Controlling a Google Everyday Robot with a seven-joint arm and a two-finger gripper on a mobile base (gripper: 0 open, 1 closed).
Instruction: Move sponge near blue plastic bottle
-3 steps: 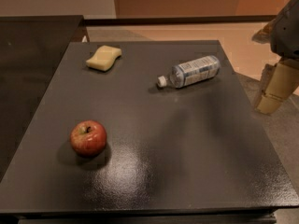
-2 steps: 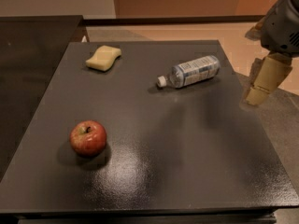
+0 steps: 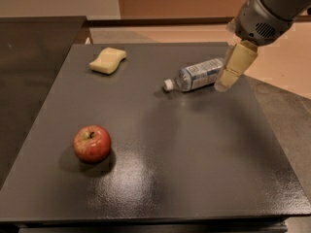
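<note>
Right, camera view, only one: the gripper (image 3: 227,77) is hanging over the far right side of the dark table (image 3: 194,174), nothing visibly in it. It's fully open. The blue plastic bottle (image 3: 199,74) is lying on its side just left of the gripper, cap pointing away from it; touching or not is unclear. The sponge (image 3: 108,60) is sitting flat well off to the gripper's left, not yet grasped. The apple (image 3: 92,143) is resting left of the gripper and nearer the camera, well apart. Likely the arm is coming in from the right, so it's needing to pass over the bottle to reach the sponge.
</note>
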